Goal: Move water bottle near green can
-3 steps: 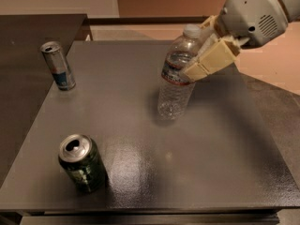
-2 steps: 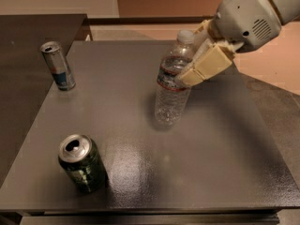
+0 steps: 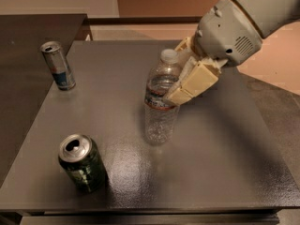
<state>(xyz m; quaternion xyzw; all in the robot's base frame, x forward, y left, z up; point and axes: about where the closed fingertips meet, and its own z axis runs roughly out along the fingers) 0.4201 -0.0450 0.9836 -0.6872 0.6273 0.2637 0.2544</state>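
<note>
In the camera view, a grey table (image 3: 225, 163) fills most of the scene. The water bottle (image 3: 158, 118) is near its middle, leaning a little with its white cap (image 3: 168, 56) tipped toward the far right. It is clear and ribbed, with a dark label band (image 3: 158, 102) that has a reddish lower edge; no writing on it can be read. Whether its base rests on the table or hangs just above it cannot be told.

The gripper (image 3: 180, 78) reaches in from the upper right on a pale grey arm (image 3: 234, 32). Its cream-coloured fingers (image 3: 197, 78) are clamped on the bottle's upper half, around the shoulder and the label.

The green can (image 3: 83, 165) stands upright near the front left corner, well apart from the bottle. Its silver top is open and its dark green side carries pale markings that cannot be read.

A silver-and-blue can (image 3: 58, 65) stands upright at the far left edge; its lettering is not legible. A darker table (image 3: 23, 41) adjoins on the left, and a pinkish floor (image 3: 276, 69) shows on the right.
</note>
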